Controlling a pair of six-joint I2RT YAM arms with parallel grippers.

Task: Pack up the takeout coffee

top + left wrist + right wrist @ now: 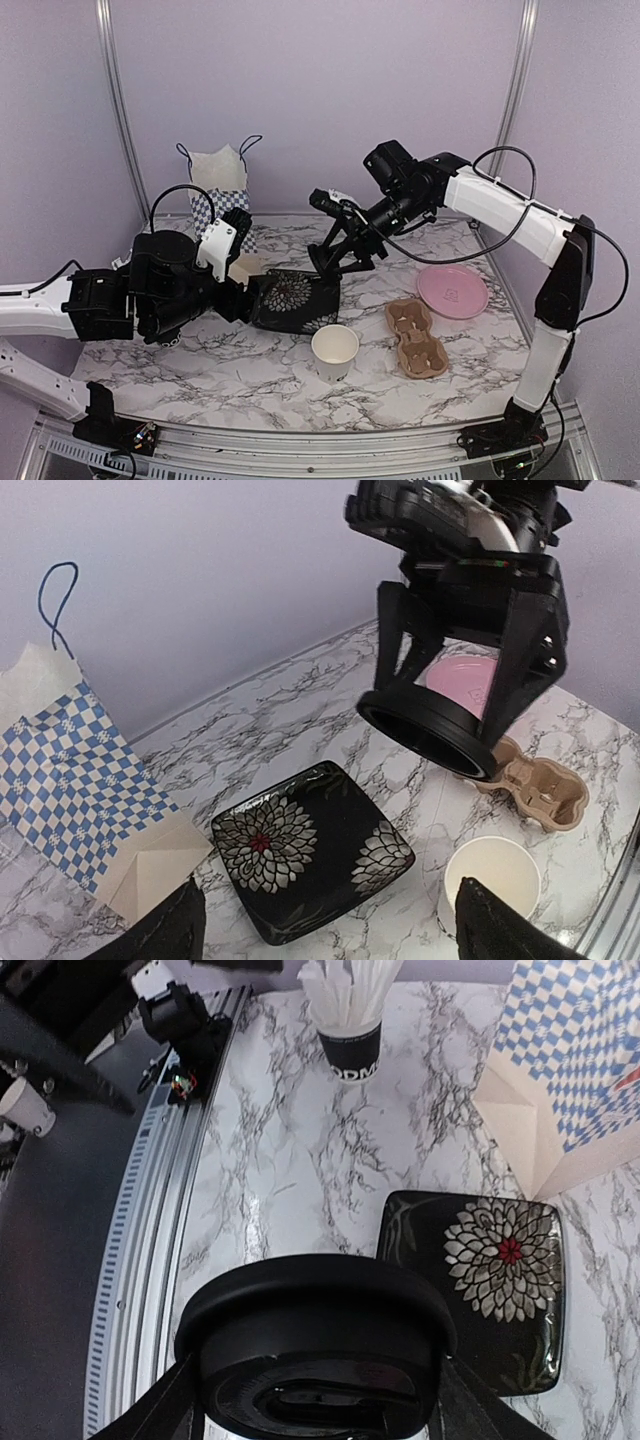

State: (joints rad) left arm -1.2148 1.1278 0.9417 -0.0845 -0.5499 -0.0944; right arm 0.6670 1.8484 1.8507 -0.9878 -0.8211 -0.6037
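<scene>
The white paper cup stands open, without a lid, on the marble table in front of the black flowered plate. It also shows in the left wrist view. My right gripper is shut on the round black lid and holds it tilted in the air above the plate's far right corner. The lid is at the bottom middle of the right wrist view and also shows in the left wrist view. My left gripper is open and empty, high over the plate's left edge.
A cardboard cup carrier lies right of the cup, with a pink plate behind it. A blue checkered paper bag stands at the back left. A short black cup of white straws stands near the table's front rail.
</scene>
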